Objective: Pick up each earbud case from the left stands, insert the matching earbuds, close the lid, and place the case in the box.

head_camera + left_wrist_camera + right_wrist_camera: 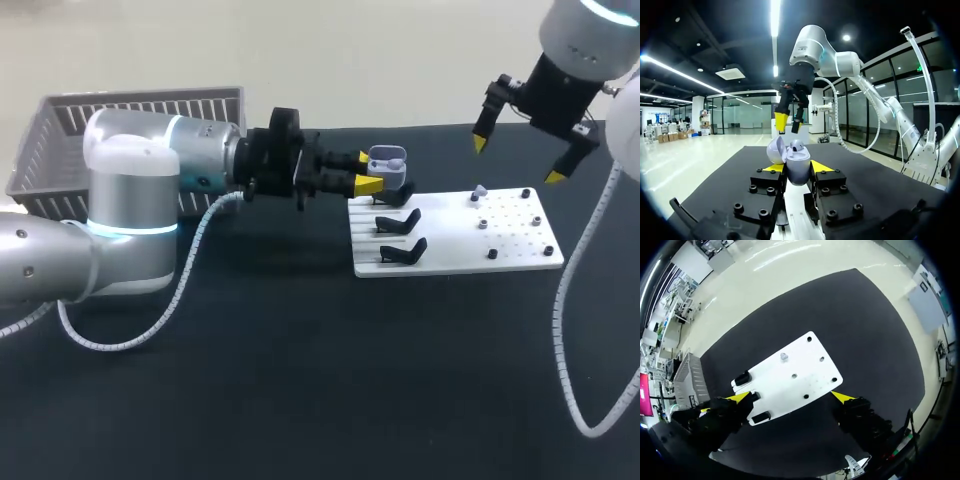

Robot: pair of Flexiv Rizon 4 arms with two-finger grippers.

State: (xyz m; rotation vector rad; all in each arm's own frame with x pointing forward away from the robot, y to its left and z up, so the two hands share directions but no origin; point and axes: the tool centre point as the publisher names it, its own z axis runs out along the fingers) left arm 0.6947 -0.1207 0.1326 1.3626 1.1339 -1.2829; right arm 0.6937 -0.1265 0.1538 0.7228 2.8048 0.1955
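At the upper left of the head view stood the grey box (60, 125). Near the centre, the left tool (366, 171) gripped the open-lidded earbud case (387, 162) from both sides, at the upper-left corner of the white board (455, 255) on the black surface (250, 380). At upper right, the right tool (516, 160) hung spread wide.

The left gripper (365, 171) clasps the open case (388, 160) at the white board's (450, 245) far-left corner, the right gripper (516, 160) hanging spread above.
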